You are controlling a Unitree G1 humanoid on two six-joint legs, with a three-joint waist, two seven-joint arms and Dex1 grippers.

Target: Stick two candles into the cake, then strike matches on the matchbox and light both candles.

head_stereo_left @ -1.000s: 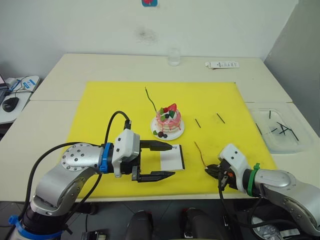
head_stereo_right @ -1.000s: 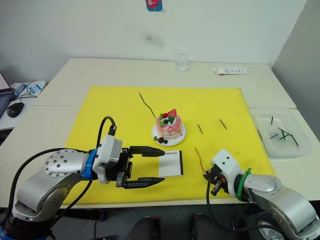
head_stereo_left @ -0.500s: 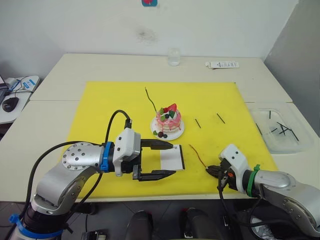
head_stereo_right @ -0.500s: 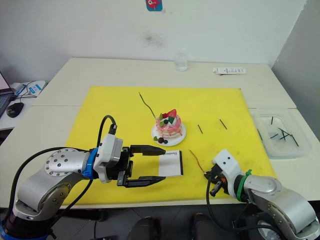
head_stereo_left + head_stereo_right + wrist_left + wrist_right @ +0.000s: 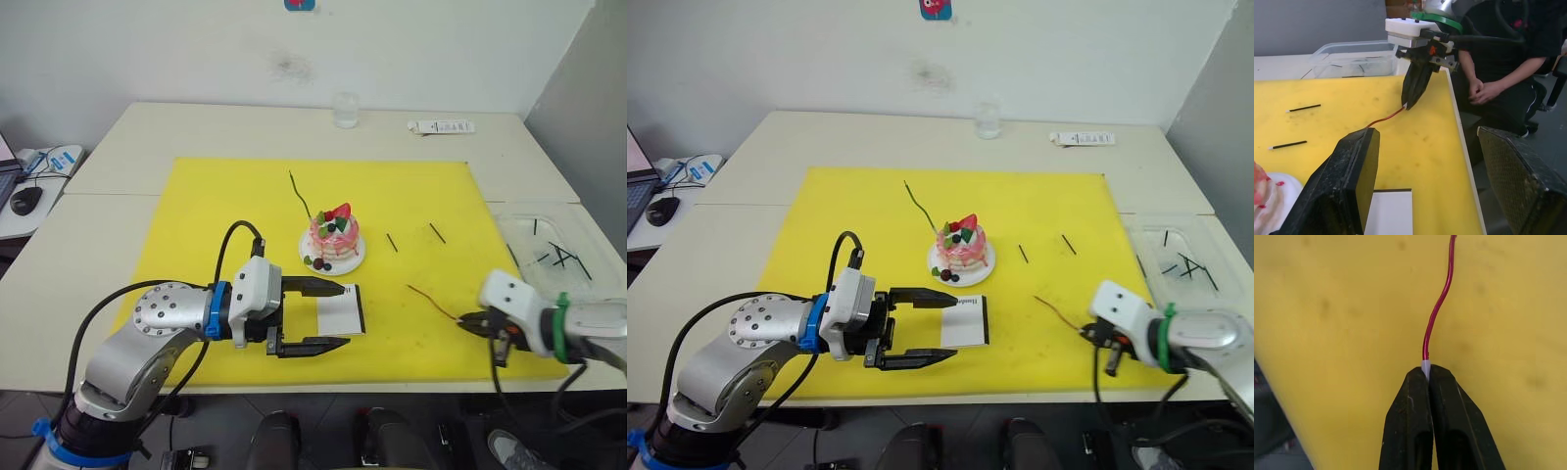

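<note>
The right gripper [image 5: 1428, 374] pinches the red candle's [image 5: 1440, 298] pale end. The left gripper [image 5: 328, 315] gapes wide beside the matchbox [image 5: 340, 307], whose small black lettering is unreadable.

Matchbox [image 5: 340, 309]: set just before the cake [image 5: 333, 236].
Matches [image 5: 411, 237]: laid right of the cake.
Bin [image 5: 558, 257]: placed far right of the cake.

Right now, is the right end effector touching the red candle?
Touching. The right wrist view shows the right end effector shut on the pale end of the red candle, no gap between them; the left wrist view agrees.
</note>
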